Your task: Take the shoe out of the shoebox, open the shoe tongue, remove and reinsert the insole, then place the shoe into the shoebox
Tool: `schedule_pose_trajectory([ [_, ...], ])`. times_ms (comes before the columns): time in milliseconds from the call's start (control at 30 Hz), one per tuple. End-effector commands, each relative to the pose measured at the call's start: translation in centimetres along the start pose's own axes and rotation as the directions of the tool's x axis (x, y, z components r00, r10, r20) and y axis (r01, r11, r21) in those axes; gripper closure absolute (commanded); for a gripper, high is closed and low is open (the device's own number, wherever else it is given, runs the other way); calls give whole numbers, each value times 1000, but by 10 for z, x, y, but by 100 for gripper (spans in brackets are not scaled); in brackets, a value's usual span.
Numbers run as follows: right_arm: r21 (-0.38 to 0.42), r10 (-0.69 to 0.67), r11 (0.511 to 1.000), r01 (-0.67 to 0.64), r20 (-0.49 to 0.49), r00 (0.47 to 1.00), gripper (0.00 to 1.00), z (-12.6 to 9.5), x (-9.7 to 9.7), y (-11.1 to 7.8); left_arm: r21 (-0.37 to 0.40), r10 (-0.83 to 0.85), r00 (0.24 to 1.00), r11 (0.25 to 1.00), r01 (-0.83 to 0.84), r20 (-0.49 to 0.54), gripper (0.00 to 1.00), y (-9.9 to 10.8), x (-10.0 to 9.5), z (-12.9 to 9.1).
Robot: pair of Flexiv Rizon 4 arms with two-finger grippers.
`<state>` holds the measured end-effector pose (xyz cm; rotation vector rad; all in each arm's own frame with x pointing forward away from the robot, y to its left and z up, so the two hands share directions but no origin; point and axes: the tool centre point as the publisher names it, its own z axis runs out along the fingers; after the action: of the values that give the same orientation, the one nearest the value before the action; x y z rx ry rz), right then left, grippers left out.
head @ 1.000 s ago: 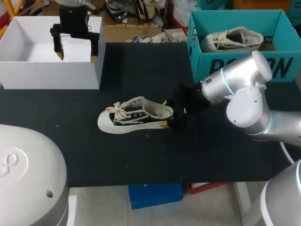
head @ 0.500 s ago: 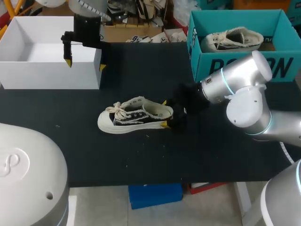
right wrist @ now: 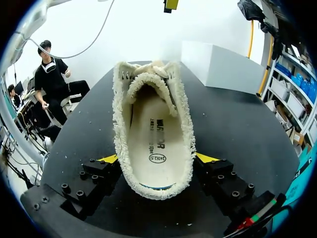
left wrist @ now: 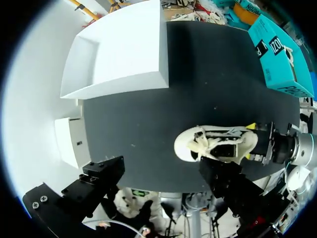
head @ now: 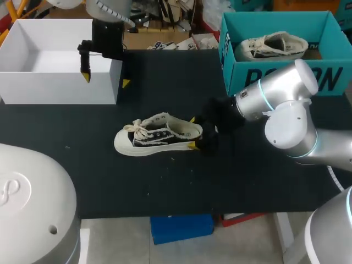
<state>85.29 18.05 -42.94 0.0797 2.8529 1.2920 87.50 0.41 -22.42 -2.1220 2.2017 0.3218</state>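
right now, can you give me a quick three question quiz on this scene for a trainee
1. Which arm's fingers grip the heel of the shoe on the table: A left, B right?
2. True or false: the shoe lies on its side.
3. Fill in: the second shoe sits in the ____ box.
Key: 1 B, the right fingers; 2 false, it stands on its sole; 3 teal, the teal box.
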Motion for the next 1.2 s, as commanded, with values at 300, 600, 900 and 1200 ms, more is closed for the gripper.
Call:
schedule_pose_trajectory([
  [300,4,2,1000,-2,1,1000,100,0,0,1,-30,28,995,999,-25,97,0,6,73,0],
  [600,4,2,1000,-2,1,1000,100,0,0,1,-51,19,989,999,-12,145,0,23,104,18],
  [900,4,2,1000,-2,1,1000,100,0,0,1,-61,-8,994,998,15,111,0,37,124,42],
  [1200,4,2,1000,-2,1,1000,100,0,0,1,-25,-1,997,1000,3,78,0,34,140,56],
])
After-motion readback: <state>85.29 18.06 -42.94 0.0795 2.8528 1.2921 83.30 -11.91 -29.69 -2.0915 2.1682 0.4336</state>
